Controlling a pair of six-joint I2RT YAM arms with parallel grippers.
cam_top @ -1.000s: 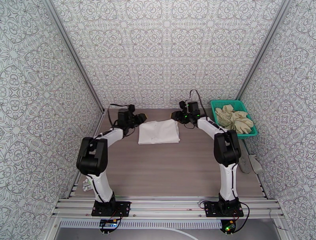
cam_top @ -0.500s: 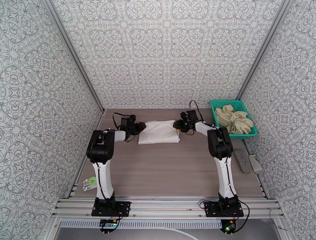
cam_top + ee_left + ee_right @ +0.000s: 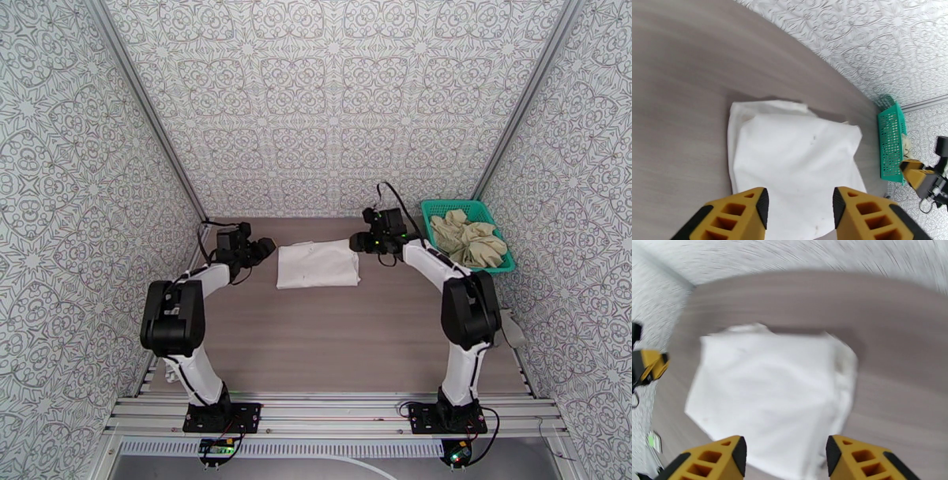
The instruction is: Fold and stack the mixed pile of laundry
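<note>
A white T-shirt (image 3: 316,264) lies folded into a flat rectangle at the back middle of the table. My left gripper (image 3: 262,249) hovers just off its left edge, open, fingers spread with nothing between them. My right gripper (image 3: 355,241) sits off the shirt's upper right corner, also open and empty. In the left wrist view the T-shirt (image 3: 794,154) spreads beyond the gripper (image 3: 800,209). In the right wrist view the T-shirt (image 3: 774,390) lies blurred past the gripper (image 3: 784,457). The beige garment (image 3: 470,237) is crumpled in the teal basket (image 3: 430,207).
The teal mesh basket stands at the back right against the wall and also shows in the left wrist view (image 3: 890,142). A grey object (image 3: 513,331) lies by the table's right edge behind the right arm. Bare wooden tabletop (image 3: 316,347) stretches in front of the shirt.
Both grippers have opened and drawn back from the shirt's side edges, the left one to the left, the right one up and to the right. The shirt stays flat.
</note>
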